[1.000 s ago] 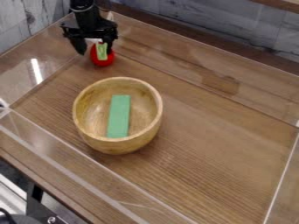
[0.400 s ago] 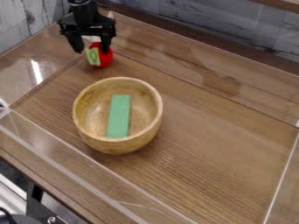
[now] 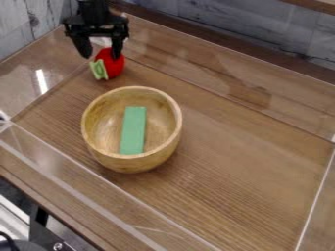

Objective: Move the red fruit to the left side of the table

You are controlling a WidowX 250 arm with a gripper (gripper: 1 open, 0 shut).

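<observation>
Gripper spread over red fruit near the bench's upper-left corner

The dark gripper (image 3: 101, 46) reaches in from the top edge of the view, its fingers spread apart, one toward each side of the red fruit (image 3: 110, 64). Whether either finger touches the fruit cannot be told.

The fruit rests on the bench (image 3: 236, 132) in the upper-left part of the view, its light-green cap (image 3: 98, 70) turned toward the lower left. The fruit's upper part lies partly behind the gripper.

Below the fruit in the view, and apart from it, sits a round wooden bowl (image 3: 167, 123). A flat green block (image 3: 133, 129) lies inside, its long side running roughly up and down the view.

Around them spreads the brown wood grain of the bench, with a low clear wall (image 3: 29, 29) at the upper left. Pale glare marks the wood left of the bowl.
</observation>
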